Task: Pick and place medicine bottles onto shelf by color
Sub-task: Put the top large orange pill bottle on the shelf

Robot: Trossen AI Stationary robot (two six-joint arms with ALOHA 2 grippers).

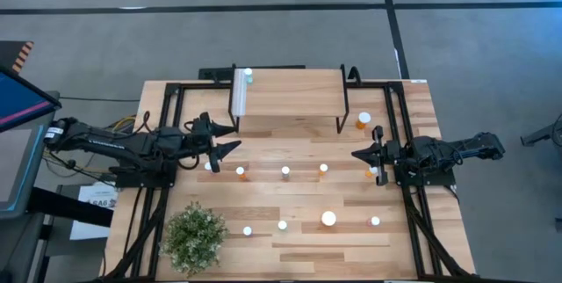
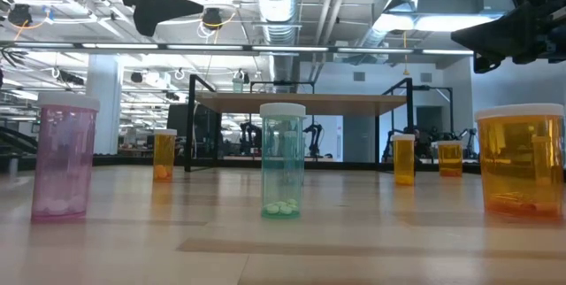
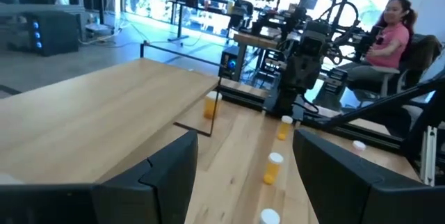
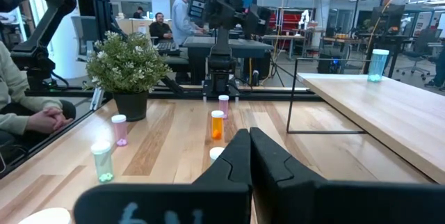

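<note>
2 pincers hang over my counter (image 1: 299, 257) from overhead: my left pincer (image 1: 230, 138) sits just off the shelf's near left corner with its fingers spread wide, and my right pincer (image 1: 358, 155) points inward near the shelf's right legs, fingers closed together. From that same view the shelf (image 1: 290, 98) stands at the far middle of the counter with 1 pale blue-green bottle (image 1: 248, 75) on its far left corner, 1 orange bottle (image 1: 363, 121) stands just beside its right legs, and the other medicine bottles stand scattered on the counter in front, near a bushy plant (image 1: 194, 236). From table height, a pink bottle (image 2: 64, 157), a blue-green bottle (image 2: 282, 159) with pills at its bottom and a large orange bottle (image 2: 521, 161) stand nearest, the shelf (image 2: 301, 102) behind them. Through my left wrist camera, my 2 fingers (image 3: 167, 175) stand well apart, empty, with the shelf top (image 3: 90, 120) alongside and orange bottles (image 3: 274, 168) ahead. Through my right wrist camera, my fingers (image 4: 240, 158) meet with nothing between them; an orange bottle (image 4: 217, 124) stands ahead and 1 pink bottle (image 4: 119, 129) stands near the plant (image 4: 128, 64).
</note>
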